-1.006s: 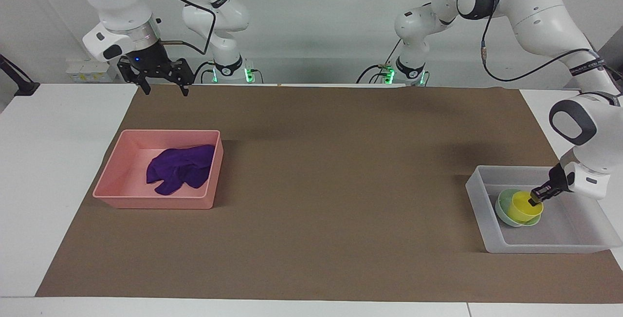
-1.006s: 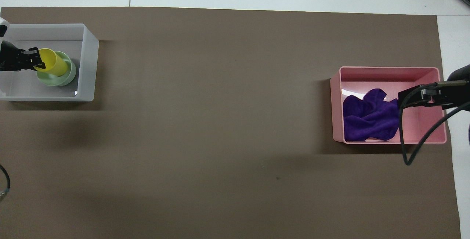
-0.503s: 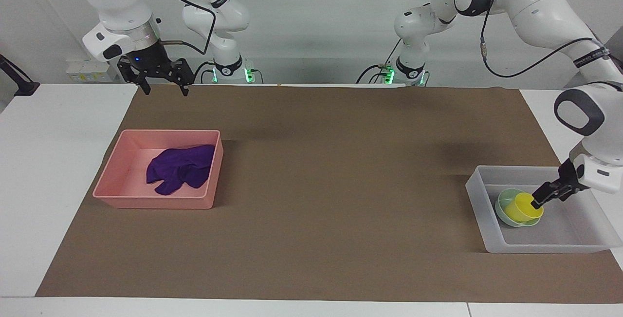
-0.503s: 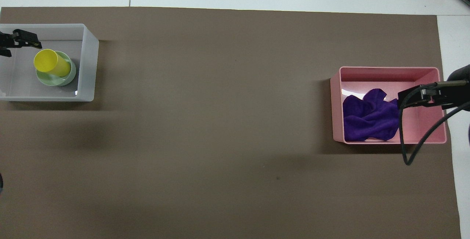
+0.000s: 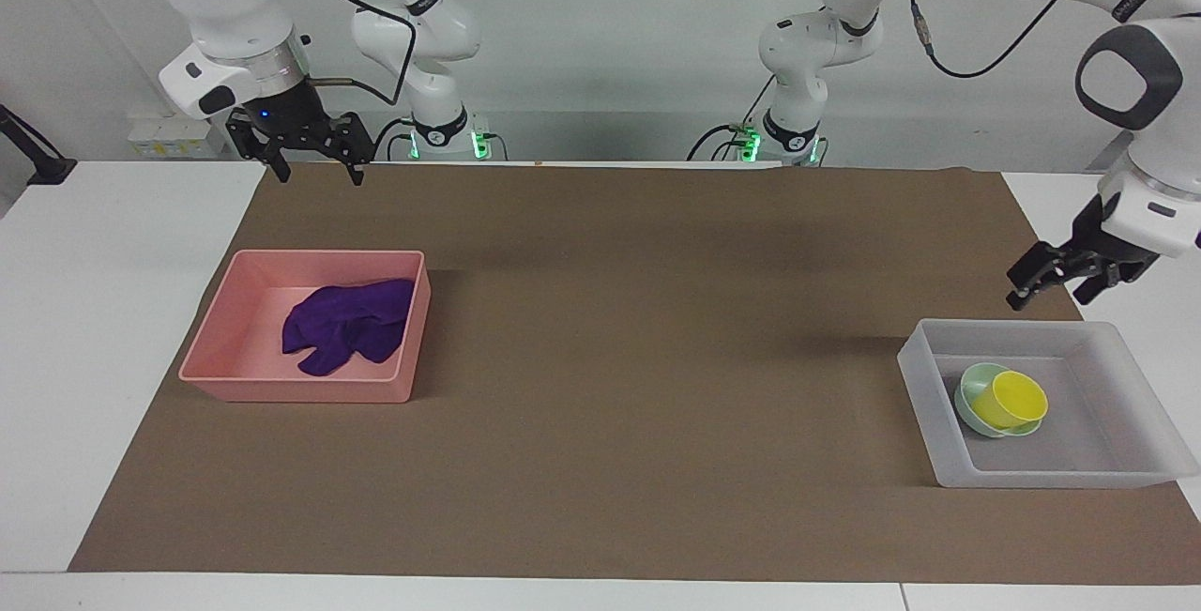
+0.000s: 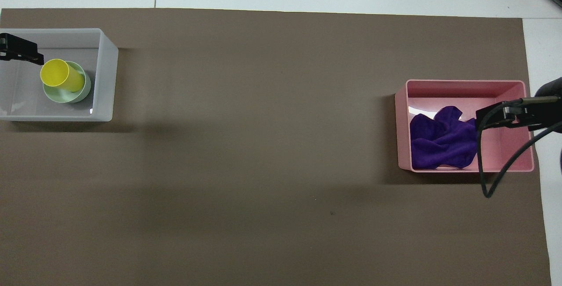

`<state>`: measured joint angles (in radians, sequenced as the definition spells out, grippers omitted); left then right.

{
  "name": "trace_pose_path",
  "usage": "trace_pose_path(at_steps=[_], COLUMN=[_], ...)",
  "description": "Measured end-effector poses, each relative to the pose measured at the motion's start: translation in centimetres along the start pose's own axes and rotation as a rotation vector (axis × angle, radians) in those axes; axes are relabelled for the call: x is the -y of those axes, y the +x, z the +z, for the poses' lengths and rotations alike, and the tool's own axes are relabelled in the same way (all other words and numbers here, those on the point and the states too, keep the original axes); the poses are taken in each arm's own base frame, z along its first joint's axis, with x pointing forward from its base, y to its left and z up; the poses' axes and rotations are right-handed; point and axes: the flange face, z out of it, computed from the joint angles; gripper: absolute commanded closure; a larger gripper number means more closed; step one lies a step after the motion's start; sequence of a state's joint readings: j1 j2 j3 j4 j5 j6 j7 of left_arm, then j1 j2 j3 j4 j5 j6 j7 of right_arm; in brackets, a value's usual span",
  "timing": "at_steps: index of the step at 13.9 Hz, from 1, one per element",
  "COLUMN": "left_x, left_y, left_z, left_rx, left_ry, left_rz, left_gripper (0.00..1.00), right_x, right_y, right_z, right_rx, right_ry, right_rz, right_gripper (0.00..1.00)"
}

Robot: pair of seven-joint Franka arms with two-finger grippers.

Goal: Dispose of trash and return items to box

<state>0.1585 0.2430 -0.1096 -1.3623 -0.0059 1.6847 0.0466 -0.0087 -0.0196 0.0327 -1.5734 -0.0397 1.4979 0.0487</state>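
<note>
The yellow cup (image 5: 1011, 400) (image 6: 61, 75) stands tilted in the mint-green bowl (image 5: 971, 388) (image 6: 84, 93). Both sit inside the translucent box (image 5: 924, 423) (image 6: 107, 79) at the left arm's end of the table. My left gripper (image 5: 1049, 294) hangs open in the air over the box, well clear of the cup, with nothing in it. The purple rag (image 5: 347, 329) (image 6: 441, 143) lies crumpled in the pink tray (image 5: 300, 390) (image 6: 465, 88). My right gripper (image 5: 319, 175) waits open and empty, high over the brown mat's edge at the right arm's end.
A brown mat (image 5: 638, 358) covers most of the white table. The pink tray and the box stand at its two ends, with bare mat between them. A black cable (image 6: 483, 176) of the right arm hangs over the pink tray in the overhead view.
My left gripper opened, let go of the yellow cup and rose up out of the box. The cup stayed in the bowl. The right arm has not moved.
</note>
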Motion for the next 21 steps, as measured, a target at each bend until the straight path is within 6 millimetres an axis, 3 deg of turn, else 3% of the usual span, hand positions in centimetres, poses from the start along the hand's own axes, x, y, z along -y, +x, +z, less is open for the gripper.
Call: trace_pose_path(at_steps=[3, 5, 7, 12, 16, 21], left_x=[-1.2, -1.1, -1.6, -7.6, -7.3, -8.9], left_y=[-2.9, -4.2, -4.4, -4.9, -6.7, -9.2], left_z=[-4.1, -5.6, -5.3, -4.5, -4.5, -5.0], left_rx=[0.029, 0.042, 0.069, 0.111, 0.134, 0.152], left_ry=[0.011, 0.022, 0.027, 0.097, 0.105, 0.098], left_rz=[0.014, 0.01, 0.021, 0.096, 0.092, 0.117], left_gripper=[0.0, 0.0, 0.0, 0.0, 0.0, 0.0], right_x=[0.0, 0.0, 0.0, 0.0, 0.0, 0.0], right_y=[0.0, 0.0, 0.0, 0.0, 0.0, 0.0], right_z=[0.0, 0.0, 0.0, 0.0, 0.0, 0.0], right_rx=[0.0, 0.0, 0.0, 0.0, 0.0, 0.0], right_ry=[0.0, 0.0, 0.0, 0.0, 0.0, 0.0], right_rz=[0.0, 0.0, 0.0, 0.0, 0.0, 0.0], right_gripper=[0.0, 0.0, 0.0, 0.0, 0.0, 0.0])
